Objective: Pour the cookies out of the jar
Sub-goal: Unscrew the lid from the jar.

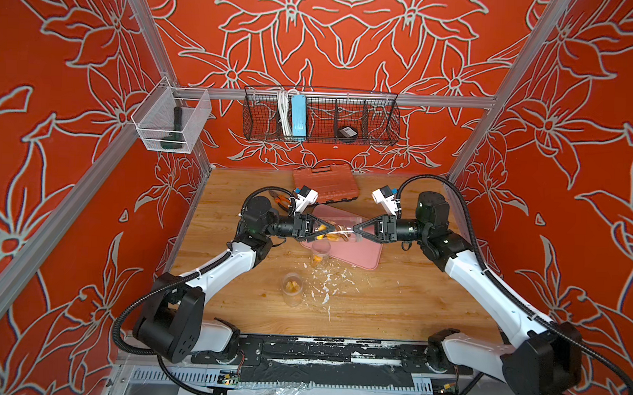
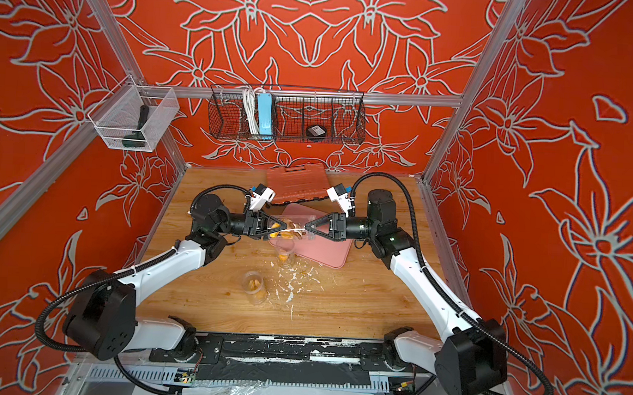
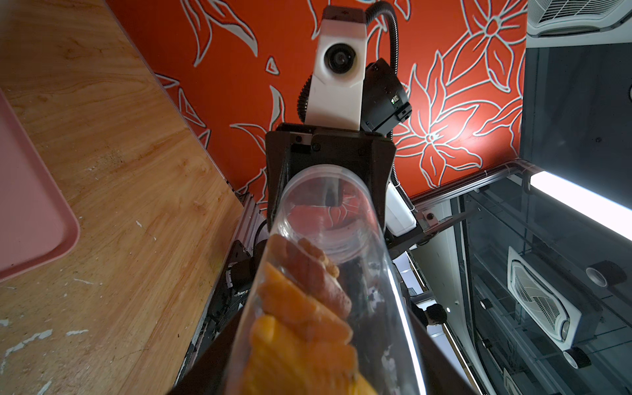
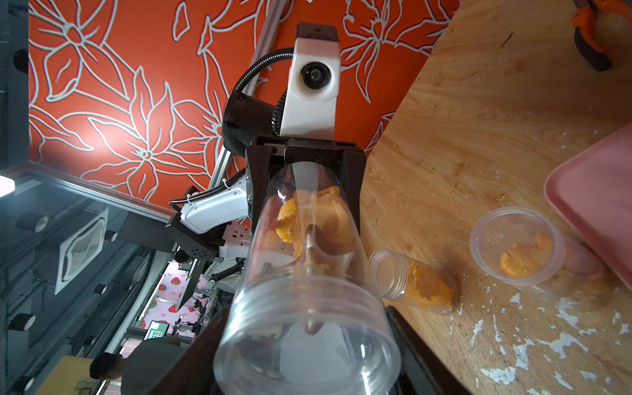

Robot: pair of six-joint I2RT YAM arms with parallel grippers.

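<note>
A clear plastic jar (image 1: pixel 339 227) (image 2: pixel 296 224) hangs lying level above the pink tray (image 1: pixel 364 253), held between both arms. My left gripper (image 1: pixel 329 227) (image 2: pixel 285 224) is shut on its base end, where the orange and tan cookies (image 1: pixel 333 237) (image 3: pixel 301 307) lie packed along the lower wall. My right gripper (image 1: pixel 354 230) (image 2: pixel 306 227) is shut on the threaded mouth end (image 4: pixel 307 307). In the right wrist view the cookies (image 4: pixel 318 219) sit at the far end of the jar. Whether the mouth is capped I cannot tell.
Two other clear jars (image 1: pixel 320 253) (image 1: pixel 292 287) holding orange biscuits stand on the wooden table in front of the tray. White flecks (image 1: pixel 327 283) litter the wood beside them. An orange tool case (image 1: pixel 325 182) and pliers (image 1: pixel 280 200) lie at the back.
</note>
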